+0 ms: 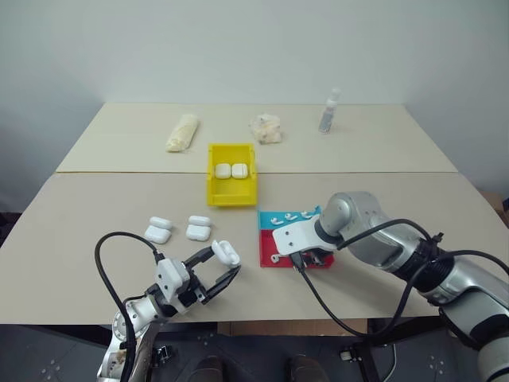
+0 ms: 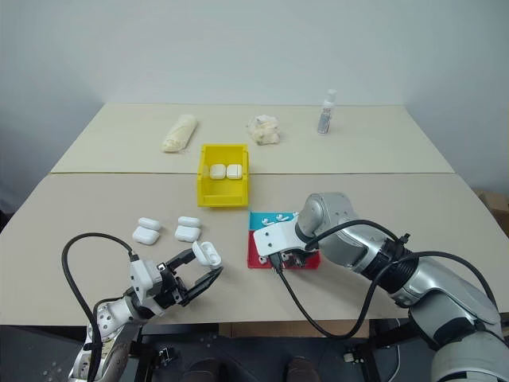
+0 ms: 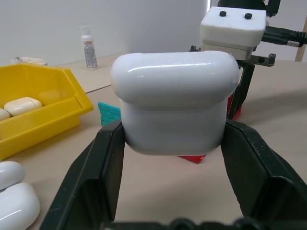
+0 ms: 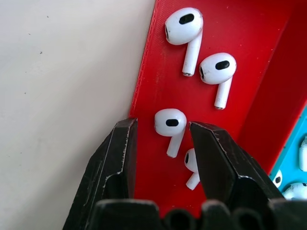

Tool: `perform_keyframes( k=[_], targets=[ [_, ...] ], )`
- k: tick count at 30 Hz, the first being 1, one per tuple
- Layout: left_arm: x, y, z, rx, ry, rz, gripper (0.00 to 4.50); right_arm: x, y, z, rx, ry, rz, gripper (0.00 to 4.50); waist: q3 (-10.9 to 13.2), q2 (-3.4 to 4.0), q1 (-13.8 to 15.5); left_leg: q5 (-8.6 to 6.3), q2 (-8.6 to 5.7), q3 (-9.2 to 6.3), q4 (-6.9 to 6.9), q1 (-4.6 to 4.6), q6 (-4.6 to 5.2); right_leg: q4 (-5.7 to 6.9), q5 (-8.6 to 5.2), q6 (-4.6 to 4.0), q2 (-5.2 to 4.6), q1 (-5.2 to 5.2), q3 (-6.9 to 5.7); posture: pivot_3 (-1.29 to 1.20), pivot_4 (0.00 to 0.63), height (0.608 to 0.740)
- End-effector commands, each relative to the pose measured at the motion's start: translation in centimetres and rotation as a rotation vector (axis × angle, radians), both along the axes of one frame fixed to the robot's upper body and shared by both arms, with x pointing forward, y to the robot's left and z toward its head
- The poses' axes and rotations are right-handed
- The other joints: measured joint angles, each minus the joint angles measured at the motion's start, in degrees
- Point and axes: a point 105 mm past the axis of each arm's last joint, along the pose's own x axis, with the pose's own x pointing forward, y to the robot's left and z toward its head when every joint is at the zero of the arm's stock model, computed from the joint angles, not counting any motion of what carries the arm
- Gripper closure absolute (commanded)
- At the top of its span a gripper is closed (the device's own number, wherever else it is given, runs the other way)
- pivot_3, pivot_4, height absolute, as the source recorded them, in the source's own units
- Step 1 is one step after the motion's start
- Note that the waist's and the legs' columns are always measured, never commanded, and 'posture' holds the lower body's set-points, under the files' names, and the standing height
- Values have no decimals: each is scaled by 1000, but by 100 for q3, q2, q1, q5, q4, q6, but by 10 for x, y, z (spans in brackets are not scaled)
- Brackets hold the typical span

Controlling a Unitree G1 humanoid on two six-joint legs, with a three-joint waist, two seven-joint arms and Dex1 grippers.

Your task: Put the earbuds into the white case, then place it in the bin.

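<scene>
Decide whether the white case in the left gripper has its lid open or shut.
Open. The white case sits clamped in the left gripper, its lid swung back from the body.

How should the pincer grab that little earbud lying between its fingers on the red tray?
Probably by the round head of the earbud, coming straight down. It lies flat on the red tray, and the head already sits between the right pincer's open fingers.

Two beige tables (image 1: pixel 95 199) pushed together, seam running side to side across the middle. Plain white wall (image 1: pixel 238 48) right behind the far table edge. Dark grey floor (image 1: pixel 48 350) below the near table edge, black table legs (image 1: pixel 367 360) beneath. Light even, soft shadows.
</scene>
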Motion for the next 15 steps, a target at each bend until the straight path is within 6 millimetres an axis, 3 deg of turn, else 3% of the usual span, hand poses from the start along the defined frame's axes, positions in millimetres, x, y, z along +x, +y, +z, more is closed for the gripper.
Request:
perform_keyframes(
  k=[1, 15],
  targets=[
    [-4, -3, 8, -1, -25, -9, 1762, 4, -1, 8, 14, -34, 5, 2372, 0, 0, 0, 0, 0, 0, 0, 0, 0, 0, 0, 0, 0, 0, 0, 0, 150, 740],
    [-1, -1, 6, 0, 0, 27, 1762, 5, 0, 6, 25, -35, 25, 2372, 0, 0, 0, 0, 0, 0, 0, 2, 0, 3, 0, 0, 0, 1, 0, 0, 150, 740]
  ],
)
